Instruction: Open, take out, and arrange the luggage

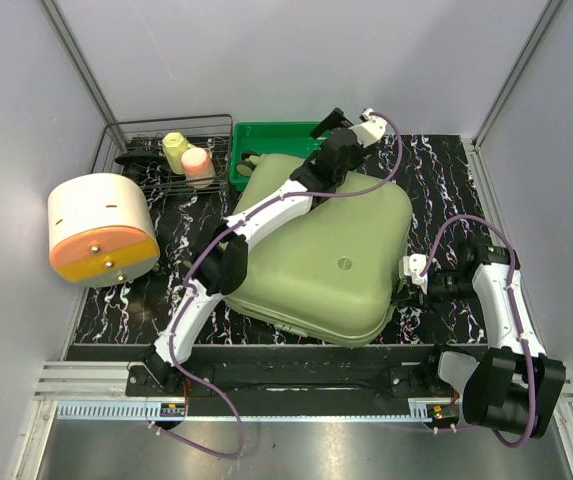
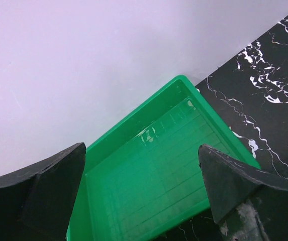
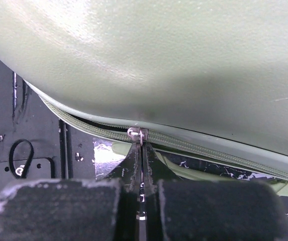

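Note:
The luggage [image 1: 326, 250], a pale olive-green hard shell, lies flat and closed on the black marbled table. My left gripper [image 1: 328, 133] is open and empty beyond the case's far edge. In the left wrist view it [image 2: 141, 150] hangs over the bright green tray [image 2: 133, 118]. My right gripper [image 1: 416, 270] is at the case's right edge. In the right wrist view it [image 3: 142, 146] is shut on the metal zipper pull [image 3: 137, 133] of the olive zip rim [image 3: 209, 148], beneath the shell [image 3: 159, 55].
The green tray [image 1: 276, 135] sits at the back, behind the case. A wire basket [image 1: 126, 135] at back left holds a yellow-green bottle [image 1: 174, 150] and a pink bottle [image 1: 197, 165]. A round white-and-orange case [image 1: 101, 228] sits at left. Walls enclose three sides.

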{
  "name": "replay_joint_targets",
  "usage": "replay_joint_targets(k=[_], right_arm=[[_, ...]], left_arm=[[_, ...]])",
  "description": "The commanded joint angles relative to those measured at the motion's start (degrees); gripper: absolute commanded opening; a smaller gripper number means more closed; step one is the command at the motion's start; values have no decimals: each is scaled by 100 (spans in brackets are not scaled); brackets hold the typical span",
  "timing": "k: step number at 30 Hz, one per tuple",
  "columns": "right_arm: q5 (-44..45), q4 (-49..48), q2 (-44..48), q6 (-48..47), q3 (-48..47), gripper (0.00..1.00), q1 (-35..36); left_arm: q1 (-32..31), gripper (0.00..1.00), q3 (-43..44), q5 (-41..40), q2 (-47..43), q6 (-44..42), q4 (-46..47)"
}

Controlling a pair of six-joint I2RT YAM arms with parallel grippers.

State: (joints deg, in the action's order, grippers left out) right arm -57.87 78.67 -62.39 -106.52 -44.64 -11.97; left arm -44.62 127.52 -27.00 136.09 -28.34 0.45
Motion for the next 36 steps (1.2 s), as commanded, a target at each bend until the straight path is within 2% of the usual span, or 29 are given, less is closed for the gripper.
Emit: replay_joint_targets(k=[1,3,5,9,15,22,27,31,36], right_arm=[[-1166,773,131,175,-158,0,89],[-1061,352,96,858,-229,0,80],[-762,-69,8,1246,-317,0,54],[-524,-519,-334,1292,-580,0,-331],[-383,-397,-1204,757,-1274,0,-649],[-339,-1038,-2311,554,-2152,0,-833],[-436,-1109,-3226,158,-2909,0,-974],[-1111,-943,-3674,-499,-3217,0,-887],[-1324,-300,-3921,-1274,-3174,0,-439]], left_arm=[[-310,99,-367,228,121,-576,-695],[-302,99,-964,563,-117,-594,-643],[-267,99,-1682,1248,-530,-716,-582],[-179,97,-2196,2058,-926,-708,-747],[15,94,-2170,2900,-971,-752,-1107],[33,93,-2285,3965,-1164,-822,-1451],[24,91,-2285,4291,-1164,-822,-1740],[-81,92,-2188,4563,-1085,-875,-1934],[-100,95,-1705,4406,-1067,-191,-2110]])
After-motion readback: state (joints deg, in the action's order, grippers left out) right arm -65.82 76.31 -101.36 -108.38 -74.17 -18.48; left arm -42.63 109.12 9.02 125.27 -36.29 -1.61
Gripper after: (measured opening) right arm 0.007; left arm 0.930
